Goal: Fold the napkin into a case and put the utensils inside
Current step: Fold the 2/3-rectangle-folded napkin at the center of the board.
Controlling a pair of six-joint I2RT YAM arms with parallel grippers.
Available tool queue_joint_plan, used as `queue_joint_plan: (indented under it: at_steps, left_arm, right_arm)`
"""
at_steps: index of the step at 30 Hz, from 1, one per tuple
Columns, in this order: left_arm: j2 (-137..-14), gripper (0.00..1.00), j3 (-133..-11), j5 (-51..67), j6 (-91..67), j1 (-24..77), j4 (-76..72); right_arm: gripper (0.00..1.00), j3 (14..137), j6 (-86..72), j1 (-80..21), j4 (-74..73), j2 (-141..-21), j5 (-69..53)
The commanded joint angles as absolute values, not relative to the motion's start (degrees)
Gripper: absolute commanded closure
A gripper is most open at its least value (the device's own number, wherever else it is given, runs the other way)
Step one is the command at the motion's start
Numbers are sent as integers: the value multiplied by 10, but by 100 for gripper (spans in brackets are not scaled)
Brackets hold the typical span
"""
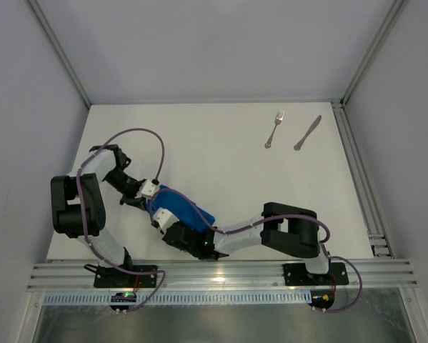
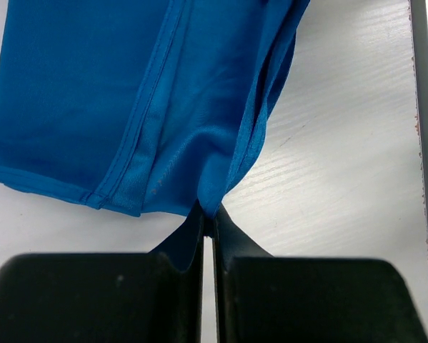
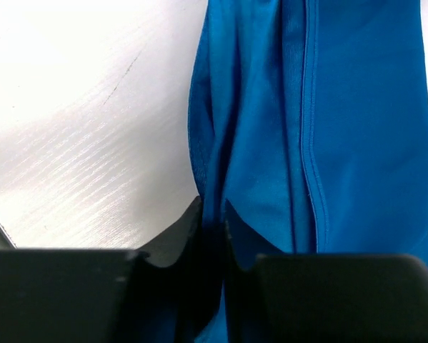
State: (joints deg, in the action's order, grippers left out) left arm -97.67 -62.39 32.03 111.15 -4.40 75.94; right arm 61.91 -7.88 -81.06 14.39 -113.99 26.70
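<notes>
Here, one blue napkin (image 1: 191, 209) is seen on the white table (image 1: 221, 157), bunched into a narrow folded strip near the front edge, left of centre, between the two wrists. It is gripped at one end and partway along its front long edge.

The left gripper (image 2: 208, 219) is closed on a gathered fold at one end of the cloth. Its two black fingers (image 2: 239, 246) are pressed almost together, with only a thin pinch of blue fabric between the tips. From there the cloth is spread away across the table, and a stitched hem is seen running along it.

The right gripper (image 3: 212, 227) is closed on the front long edge, partway along the cloth. Its two fingers (image 3: 172, 239) are drawn close together, and blue folds are caught in the narrow gap between them. The same stitched hem is seen running lengthwise down the cloth there.

Two utensils are counted: one silver fork (image 1: 274, 129) and one silver table knife (image 1: 307, 133). They are laid side by side but apart at the far right of the table, well away from the napkin and from both grippers.
</notes>
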Motion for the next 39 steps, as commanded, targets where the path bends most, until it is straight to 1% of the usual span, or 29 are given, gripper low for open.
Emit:
queue_joint_plan:
  at_steps: [1, 4, 7, 10, 11, 14, 15, 17, 19, 20, 23, 26, 30, 31, 33, 34, 36, 37, 39]
  left_arm:
    - [-980, 100, -643, 334, 1111, -42, 830]
    - [-979, 100, -643, 329, 1108, -42, 829]
    - [-977, 98, -644, 330, 1104, -42, 824]
    - [-976, 82, -642, 328, 1114, -42, 830]
    - [-975, 72, -639, 326, 1116, -42, 831]
    - [-973, 60, -641, 324, 1127, -44, 848]
    - [-974, 59, -653, 324, 1126, -43, 857]
    - [-986, 57, -677, 333, 1131, -47, 906]
    - [-1002, 56, -728, 344, 1122, -56, 953]
    - [-1006, 55, -741, 329, 1108, -61, 954]
    - [-1033, 55, -768, 308, 1094, -74, 954]
    - [-1049, 55, -780, 358, 1092, -95, 954]
    - [-1062, 53, -787, 480, 1049, -101, 948]
    - [-1056, 52, -784, 524, 1024, -98, 922]
    - [-1041, 54, -765, 545, 944, -91, 865]
    - [-1020, 55, -752, 544, 840, -80, 781]
    - [-996, 56, -702, 530, 775, -68, 710]
    - [-984, 55, -684, 506, 721, -55, 644]
    - [-961, 55, -646, 482, 677, -41, 600]
  right_arm:
    - [87, 621, -96, -813, 125, -1115, 246]
    - [96, 611, -107, -810, 125, -1107, 229]
    - [96, 594, -119, -795, 139, -1100, 179]
    - [96, 584, -130, -786, 153, -1100, 140]
    - [96, 582, -132, -784, 156, -1100, 131]
    - [96, 574, -141, -773, 171, -1096, 92]
    - [96, 571, -143, -770, 177, -1095, 80]
    - [96, 563, -151, -758, 191, -1094, 49]
    - [96, 561, -157, -746, 196, -1094, 30]
    - [96, 561, -157, -744, 196, -1095, 19]
    - [96, 563, -156, -740, 194, -1099, 9]
    - [96, 564, -156, -740, 195, -1101, 9]
    - [96, 562, -159, -739, 200, -1101, 8]
    - [96, 562, -159, -738, 199, -1100, 9]
    - [96, 562, -160, -737, 198, -1100, 9]
    - [96, 561, -161, -737, 198, -1100, 11]
    - [96, 561, -161, -737, 198, -1100, 12]
    - [96, 559, -163, -736, 198, -1100, 14]
    - [96, 558, -165, -736, 198, -1100, 16]
